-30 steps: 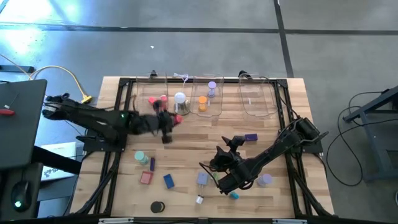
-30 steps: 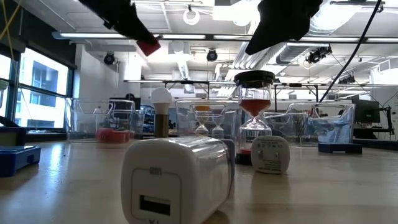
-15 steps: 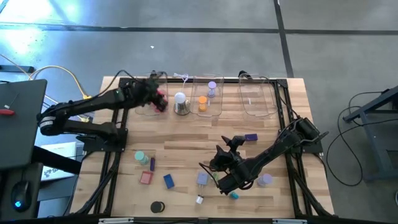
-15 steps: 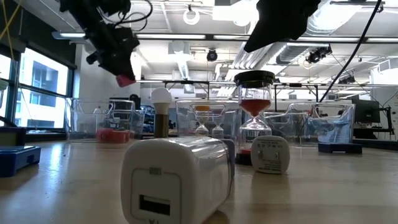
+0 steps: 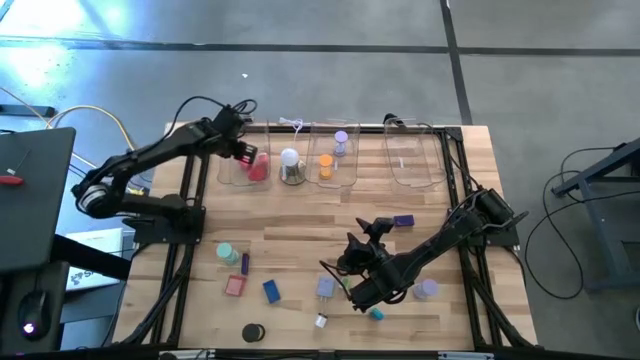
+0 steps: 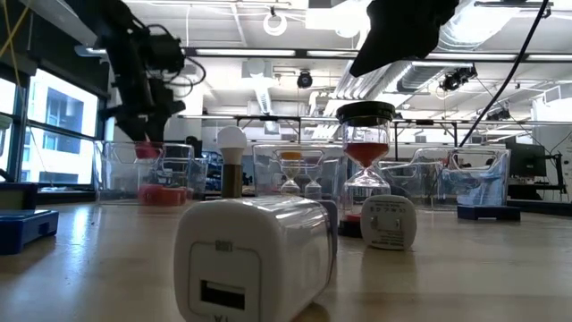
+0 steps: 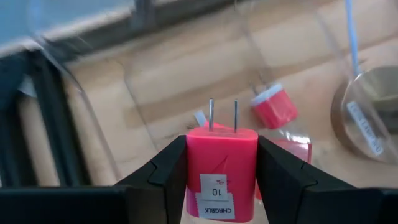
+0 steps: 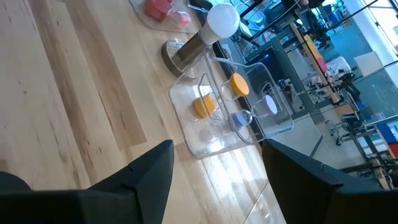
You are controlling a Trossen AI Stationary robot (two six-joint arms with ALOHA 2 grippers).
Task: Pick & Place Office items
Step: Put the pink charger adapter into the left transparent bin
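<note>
Two dark arms over our wooden table [image 5: 300,225], seen from above.

We see the left gripper [image 5: 243,152] reaching to the far left, at the leftmost clear plastic bin [image 5: 240,165], beside a red piece [image 5: 259,167] in that bin. Just right stands a white dome on a silvery base [image 5: 291,165], then an orange piece [image 5: 326,166] and a pale purple piece [image 5: 341,141] in the next bin. The right gripper [image 5: 360,262] hovers near the table's middle, close to a small dark purple block [image 5: 403,220]. Along the near left we see a teal cylinder [image 5: 226,251], a pink square block [image 5: 235,285], a blue block [image 5: 271,291] and a black disc [image 5: 253,332].
</note>
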